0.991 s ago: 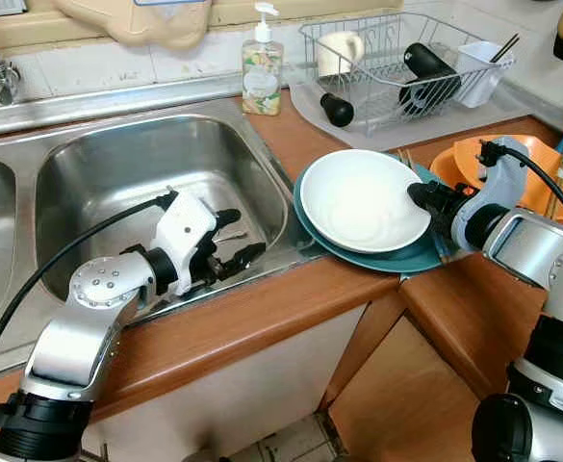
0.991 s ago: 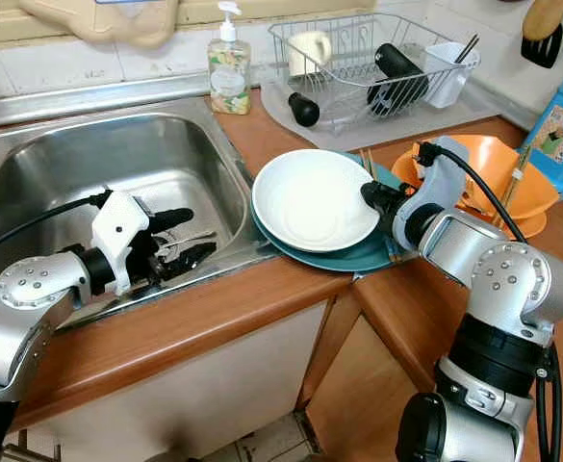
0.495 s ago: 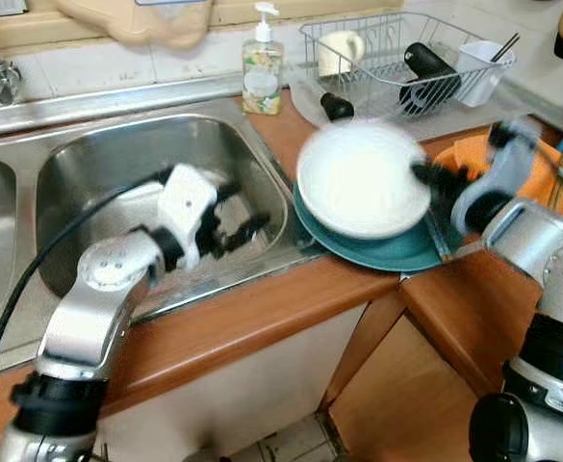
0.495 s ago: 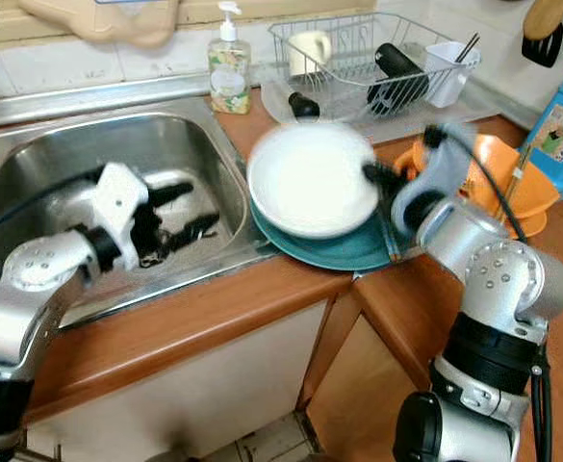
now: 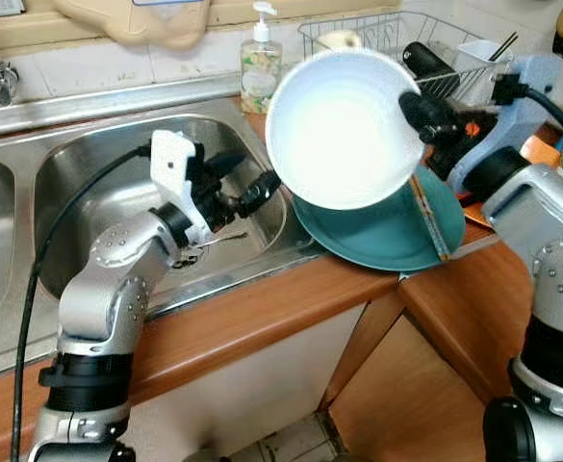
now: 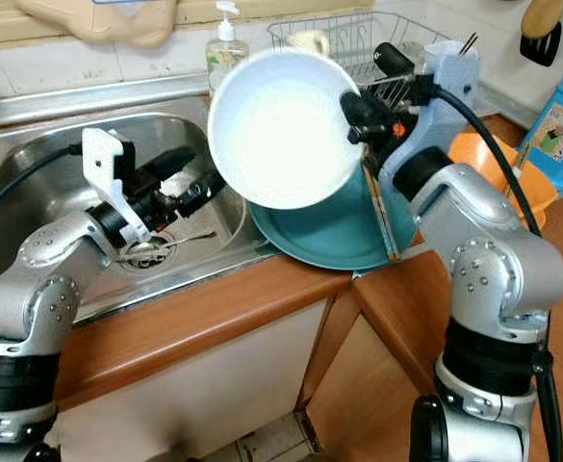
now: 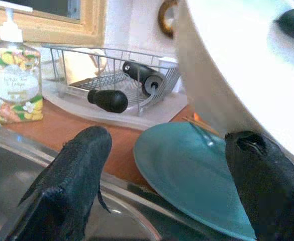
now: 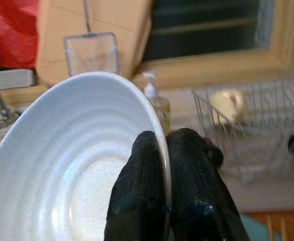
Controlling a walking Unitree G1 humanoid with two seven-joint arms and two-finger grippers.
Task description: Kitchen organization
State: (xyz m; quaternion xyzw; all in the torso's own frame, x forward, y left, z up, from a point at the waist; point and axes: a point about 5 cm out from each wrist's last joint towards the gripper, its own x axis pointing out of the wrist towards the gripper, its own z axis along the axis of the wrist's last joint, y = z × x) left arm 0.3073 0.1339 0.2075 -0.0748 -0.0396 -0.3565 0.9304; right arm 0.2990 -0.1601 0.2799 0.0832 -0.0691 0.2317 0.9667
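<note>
Upper centre of frame: white bowl (image 5: 344,130), lifted off the teal plate (image 5: 382,231) since a second ago and tilted, rim pinched by right gripper (image 5: 418,104). Left gripper (image 5: 252,183), fingers spread and grasping nothing, has risen beside the sink (image 5: 89,173). Dish rack (image 5: 435,58) behind looks the likely destination; chopsticks (image 5: 427,219) lie across plate.

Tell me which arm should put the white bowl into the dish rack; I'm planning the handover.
Right. The right gripper already pinches the white bowl by its rim, lifted and tilted beside the dish rack. The left gripper is open over the sink, farther from the rack.
</note>
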